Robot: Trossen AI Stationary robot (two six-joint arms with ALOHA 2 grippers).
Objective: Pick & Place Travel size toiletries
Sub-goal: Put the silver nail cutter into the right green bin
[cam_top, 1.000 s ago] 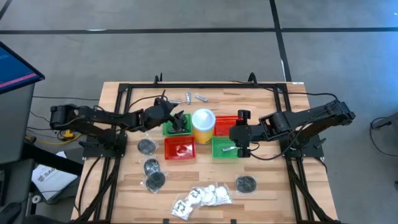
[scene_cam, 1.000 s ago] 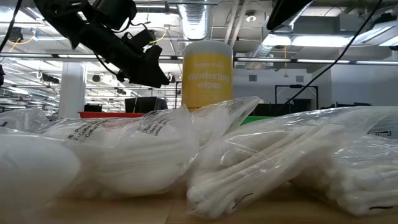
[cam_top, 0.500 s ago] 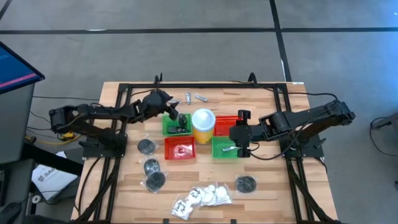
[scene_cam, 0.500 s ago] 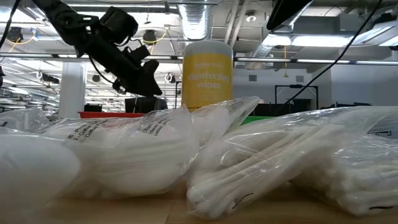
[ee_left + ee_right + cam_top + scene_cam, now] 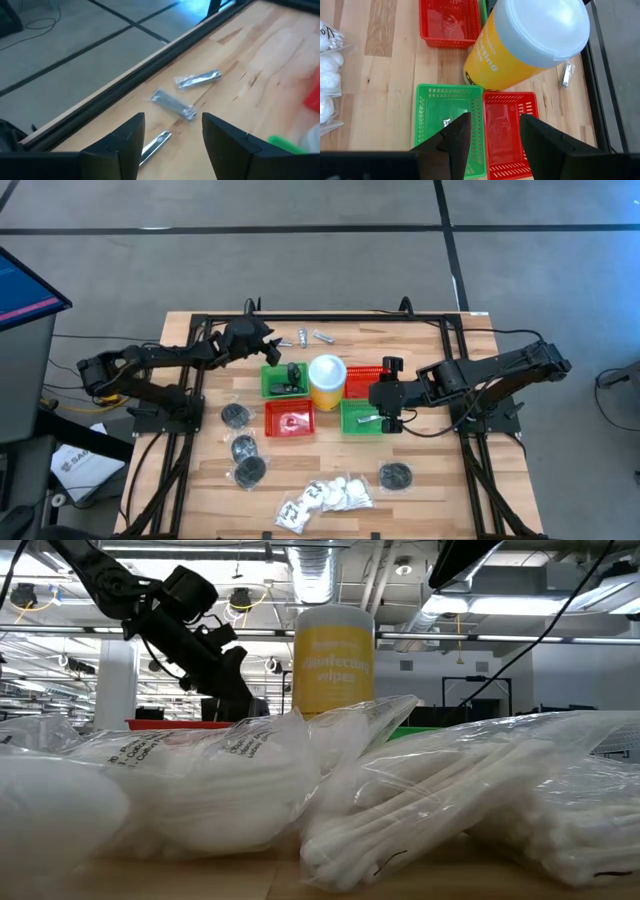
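Three small silvery metal pieces (image 5: 300,337) lie loose on the wood near the table's far edge; the left wrist view shows them (image 5: 172,104) just ahead of my fingers. My left gripper (image 5: 267,349) hovers open beside them, slanting down, with nothing between its fingers (image 5: 172,135). My right gripper (image 5: 385,408) hangs open above the right green basket (image 5: 447,125) and the red basket (image 5: 510,125), touching nothing. Dark round pieces in clear bags (image 5: 243,448) lie at the near left, another (image 5: 396,476) at the near right. White pieces in packets (image 5: 325,497) lie at the near edge.
A yellow cup with a white lid (image 5: 326,380) stands in the middle among several mesh baskets. The left green basket (image 5: 285,381) holds a dark piece; the near red basket (image 5: 288,418) holds a clear bag. A black frame rail (image 5: 125,80) runs along the far edge.
My left gripper has swung away from above the left green basket toward the table's far edge and a little to the left, ending beside the silvery pieces. A dark piece now shows in that basket. My right arm has kept still.
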